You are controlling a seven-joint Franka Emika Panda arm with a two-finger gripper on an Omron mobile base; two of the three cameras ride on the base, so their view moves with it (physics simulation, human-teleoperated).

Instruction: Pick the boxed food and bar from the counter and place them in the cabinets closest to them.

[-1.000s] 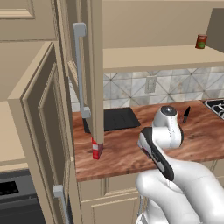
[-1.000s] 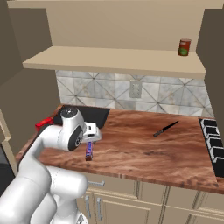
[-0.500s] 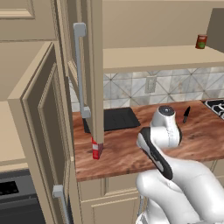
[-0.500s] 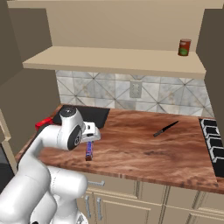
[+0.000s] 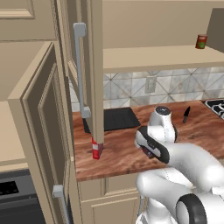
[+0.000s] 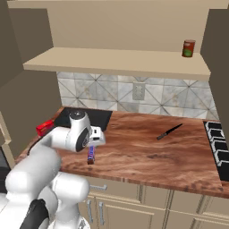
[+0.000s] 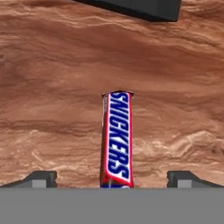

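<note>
The bar (image 7: 117,138), a dark wrapper with blue and white lettering, lies flat on the reddish-brown counter (image 7: 52,65). My gripper (image 7: 113,179) hangs open just above it, fingertips (image 7: 41,178) wide on either side and not touching it. The right base view shows the bar (image 6: 91,155) under the gripper (image 6: 95,142) near the counter's front edge. The boxed food (image 6: 44,127), a red box, stands at the counter's left end. In the left base view the box (image 5: 96,148) is partly hidden by a cabinet door edge (image 5: 97,87).
A black mat (image 6: 87,117) lies behind the bar by the tiled wall. A black knife (image 6: 169,131) lies to the right, a stove (image 6: 219,143) beyond it. A red-and-green can (image 6: 188,48) stands on the open shelf (image 6: 116,62). A beige cabinet door (image 5: 41,131) stands open at the left.
</note>
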